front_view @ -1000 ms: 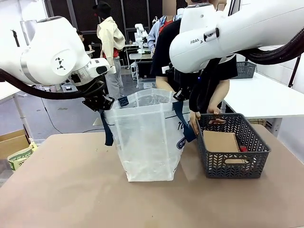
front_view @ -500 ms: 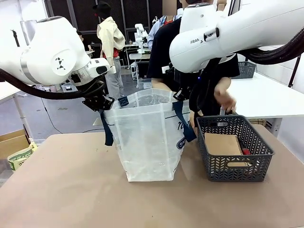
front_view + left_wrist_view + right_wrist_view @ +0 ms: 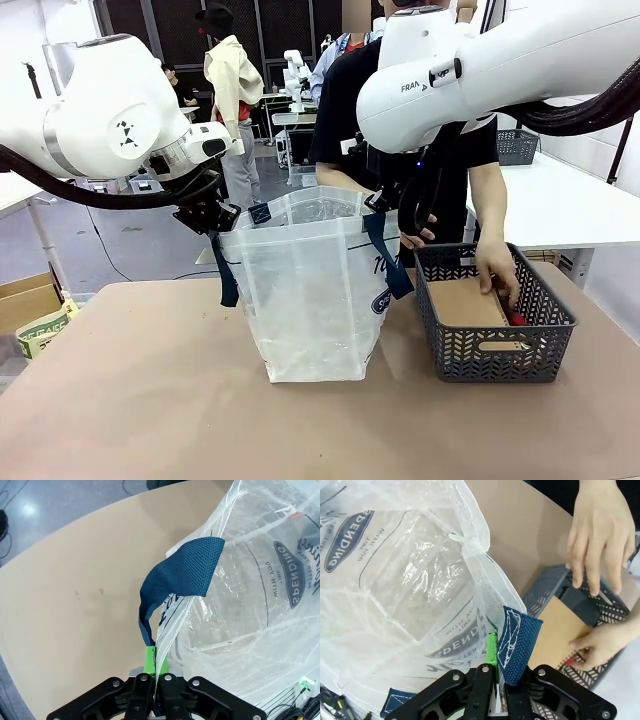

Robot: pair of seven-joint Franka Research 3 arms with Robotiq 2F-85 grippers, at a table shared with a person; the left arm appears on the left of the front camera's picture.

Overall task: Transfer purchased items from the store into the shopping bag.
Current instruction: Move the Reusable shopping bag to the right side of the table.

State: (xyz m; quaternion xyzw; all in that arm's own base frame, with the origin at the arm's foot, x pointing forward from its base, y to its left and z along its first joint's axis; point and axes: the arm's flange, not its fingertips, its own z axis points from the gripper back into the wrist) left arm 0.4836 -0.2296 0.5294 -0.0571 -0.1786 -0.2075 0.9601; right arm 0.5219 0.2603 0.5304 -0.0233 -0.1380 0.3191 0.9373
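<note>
While the left gripper (image 3: 153,656) and right gripper (image 3: 493,656), jaws pinched on the rim of the shopping bag (image 3: 310,300), hold it open on the counter (image 3: 120,400), a person's hand (image 3: 497,270) reaches into the grey basket (image 3: 495,352) to its right for the kraft notebook (image 3: 460,303). The next move is likely lifting that into the bag.

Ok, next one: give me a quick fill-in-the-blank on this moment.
The shopping bag stands to the robot's ____ of the basket.
The left gripper and right gripper are both ____ on the bag's rim.
The person's hand reaches into the basket beside the ____ notebook.
Missing: left; shut; brown.
</note>
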